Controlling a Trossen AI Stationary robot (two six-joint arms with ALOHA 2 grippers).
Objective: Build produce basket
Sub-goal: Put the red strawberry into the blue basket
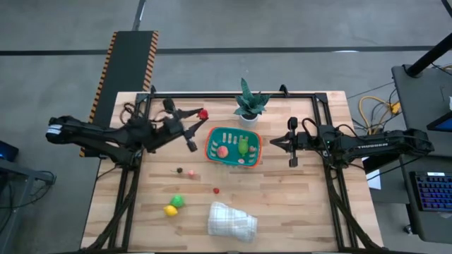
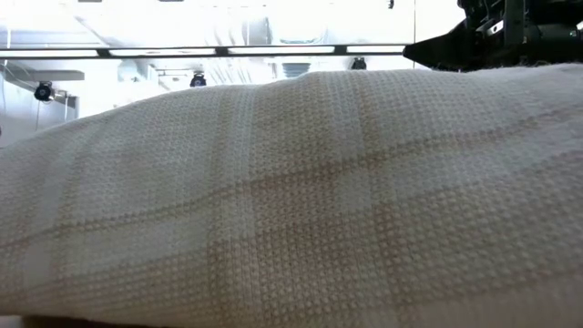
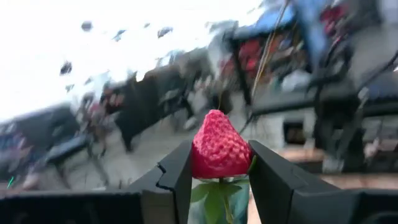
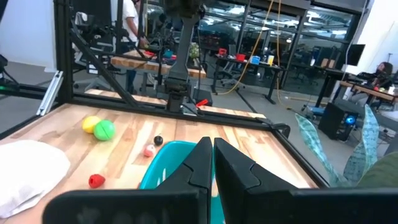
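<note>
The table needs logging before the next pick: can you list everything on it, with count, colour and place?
basket: one, teal with orange rim, table centre
produce in basket: pink piece, green piece, small pinkish pieces to the right and front
strawberry: one, red, held above the table left of the basket
green ball and yellow piece: one each, touching, front left
dark berry, pink piece, red berry: one each, in front of the basket
cloth: one, white, front centre
potted plant: one, green, behind the basket
left tool: shut on strawberry
right tool: shut, right of the basket
</note>
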